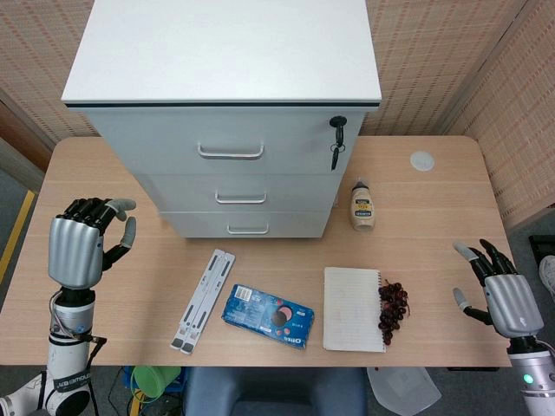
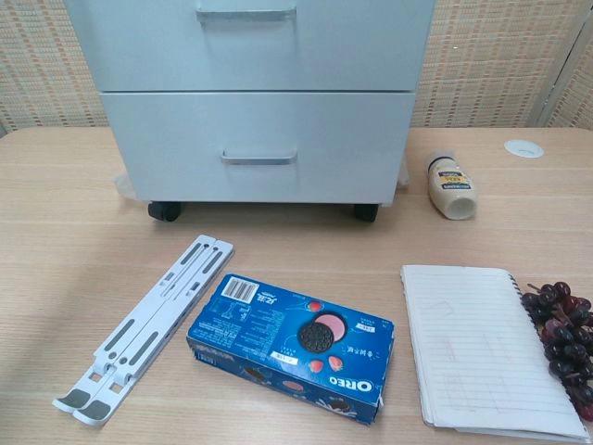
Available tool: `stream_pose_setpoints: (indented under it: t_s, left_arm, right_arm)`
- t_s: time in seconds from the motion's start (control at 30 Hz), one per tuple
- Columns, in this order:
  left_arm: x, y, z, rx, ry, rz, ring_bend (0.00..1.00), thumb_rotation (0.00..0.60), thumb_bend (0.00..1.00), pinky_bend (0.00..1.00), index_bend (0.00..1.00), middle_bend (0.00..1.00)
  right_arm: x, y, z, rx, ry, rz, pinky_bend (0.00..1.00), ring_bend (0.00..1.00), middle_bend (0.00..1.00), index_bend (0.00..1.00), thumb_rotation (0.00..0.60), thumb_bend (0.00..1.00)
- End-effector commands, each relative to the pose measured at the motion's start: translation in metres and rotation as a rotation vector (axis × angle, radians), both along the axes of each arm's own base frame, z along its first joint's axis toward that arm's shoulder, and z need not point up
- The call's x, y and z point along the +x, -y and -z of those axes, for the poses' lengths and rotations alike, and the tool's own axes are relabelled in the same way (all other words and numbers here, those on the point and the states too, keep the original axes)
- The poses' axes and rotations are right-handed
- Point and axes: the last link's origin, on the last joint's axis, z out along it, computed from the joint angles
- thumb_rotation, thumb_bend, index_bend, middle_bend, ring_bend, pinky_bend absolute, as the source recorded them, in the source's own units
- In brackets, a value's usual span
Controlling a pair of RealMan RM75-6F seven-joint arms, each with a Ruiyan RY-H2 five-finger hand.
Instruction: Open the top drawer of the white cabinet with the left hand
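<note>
We are only approaching: our left hand, empty with fingers loosely curled, at mid-left, must reach the top drawer handle of the white cabinet.

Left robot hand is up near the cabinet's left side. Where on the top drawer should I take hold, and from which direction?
Grip the top drawer's handle, the horizontal bar centred on the drawer front. Bring the left robot hand in from the front, fingers hooking over the bar from above into the gap behind it, then pull straight toward the robot. Stay left of the key hanging at the right end.
</note>
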Motion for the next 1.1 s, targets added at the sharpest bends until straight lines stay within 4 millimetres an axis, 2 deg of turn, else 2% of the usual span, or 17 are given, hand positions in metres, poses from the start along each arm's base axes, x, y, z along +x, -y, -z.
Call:
stream_pose_setpoints:
  t_s: [0.03,0.1,0.17,0.23,0.37,0.6,0.83,1.0,1.1]
  left_arm:
    - [0.014,-0.003,0.000,0.037,-0.030,0.019,0.73,0.600,0.43,0.88,0.43,0.75]
    - [0.020,-0.005,0.001,0.034,-0.028,0.024,0.78,0.600,0.43,0.96,0.41,0.80]
    - [0.025,-0.007,0.002,0.040,-0.025,0.026,0.83,0.600,0.40,1.00,0.39,0.86]
    - [0.032,-0.010,0.003,0.048,-0.022,0.032,0.88,0.600,0.36,1.00,0.39,0.92]
    - [0.044,-0.017,0.005,0.081,-0.006,0.054,0.93,0.600,0.35,1.00,0.41,0.97]
    - [0.066,-0.026,0.009,0.123,0.033,0.111,0.96,0.600,0.35,1.00,0.44,0.99]
    - [0.080,-0.035,0.012,0.140,0.065,0.133,0.97,0.600,0.35,1.00,0.46,1.00]
    - [0.092,-0.039,0.012,0.149,0.082,0.145,0.97,0.600,0.25,1.00,0.46,1.00]
    - [0.099,-0.041,0.011,0.154,0.089,0.151,0.97,0.600,0.23,1.00,0.47,1.00]
  right_arm:
    - [0.000,0.000,0.000,0.000,-0.001,0.002,0.15,0.11,0.20,0.14,0.600,0.34]
    - [0.000,0.000,0.000,0.000,-0.001,0.000,0.15,0.11,0.20,0.14,0.600,0.34]
    - [0.000,0.001,0.000,0.002,0.001,-0.001,0.15,0.11,0.20,0.14,0.600,0.34]
    - [0.000,0.001,0.000,0.006,0.001,0.000,0.15,0.11,0.20,0.14,0.600,0.34]
    - [0.000,0.001,0.001,0.005,0.002,0.000,0.15,0.11,0.20,0.14,0.600,0.34]
    - [0.000,0.001,0.001,0.008,0.002,0.000,0.15,0.11,0.20,0.14,0.600,0.34]
    - [0.000,0.002,0.002,0.010,0.003,0.002,0.15,0.11,0.20,0.14,0.600,0.34]
    - [-0.001,0.001,0.003,0.011,0.003,0.004,0.15,0.11,0.20,0.14,0.600,0.34]
    - [-0.002,0.001,0.003,0.010,0.005,0.005,0.15,0.11,0.20,0.14,0.600,0.34]
